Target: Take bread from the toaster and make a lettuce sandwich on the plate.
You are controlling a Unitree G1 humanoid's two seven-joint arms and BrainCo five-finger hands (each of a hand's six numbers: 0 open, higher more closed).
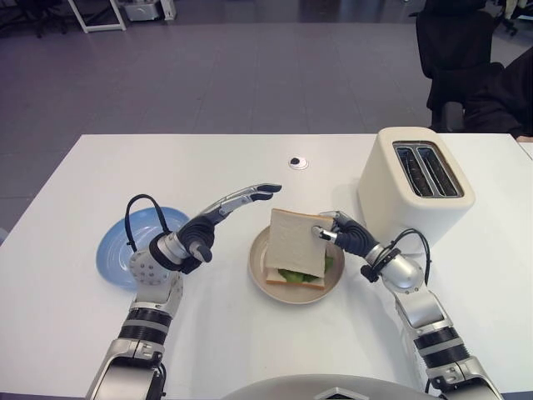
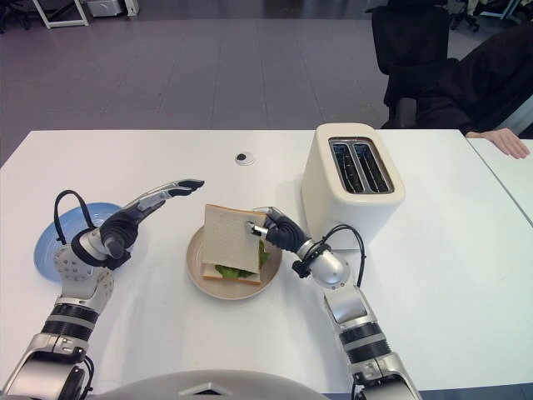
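A beige plate (image 1: 269, 284) in the table's middle holds a bread slice with green lettuce (image 1: 291, 275) on it. A second white bread slice (image 1: 293, 242) leans tilted over the lettuce, its lower edge near the stack. My right hand (image 1: 343, 232) is shut on this slice's right edge. My left hand (image 1: 218, 216) hovers left of the plate, fingers stretched out flat toward the bread and holding nothing. The cream toaster (image 1: 412, 192) stands at the right behind the right hand, both of its slots dark.
A blue plate (image 1: 118, 246) lies at the left, partly under my left forearm. A small round cable grommet (image 1: 298, 162) sits in the tabletop behind the beige plate. A person's hand (image 2: 503, 142) rests at the far right table edge.
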